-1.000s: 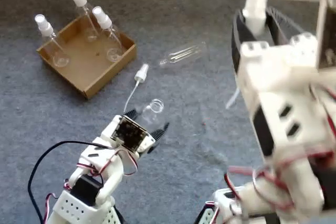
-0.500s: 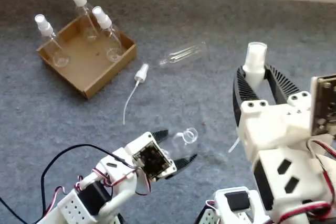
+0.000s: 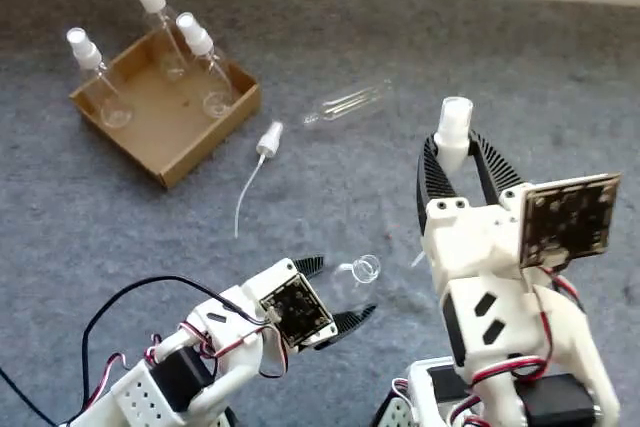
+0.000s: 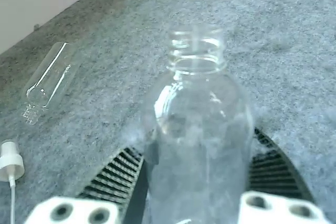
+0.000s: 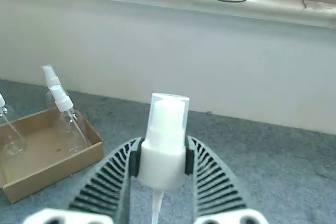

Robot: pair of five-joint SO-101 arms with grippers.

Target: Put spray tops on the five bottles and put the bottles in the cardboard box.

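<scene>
My left gripper [image 3: 334, 293] is shut on a clear open-necked bottle [image 4: 197, 129] near the table's front, the bottle's neck [image 3: 364, 268] pointing away from the arm. My right gripper [image 3: 455, 155] is raised at right and shut on a white spray top [image 5: 163, 142], whose cap [image 3: 453, 123] points up. A second clear bottle [image 3: 347, 103] lies on its side mid-table, and a loose spray top [image 3: 268, 139] with its thin tube lies near the box. The cardboard box [image 3: 187, 155] at back left holds three capped bottles [image 3: 198, 57].
Grey carpet [image 3: 340, 197] covers the table. A pale wall [image 5: 210, 61] rises behind its far edge. Black cable [image 3: 110, 307] loops beside the left arm's base at the front.
The left gripper swung the bottle rightward and toward the front. The right arm dropped with its spray top, toward the bottle's neck.
</scene>
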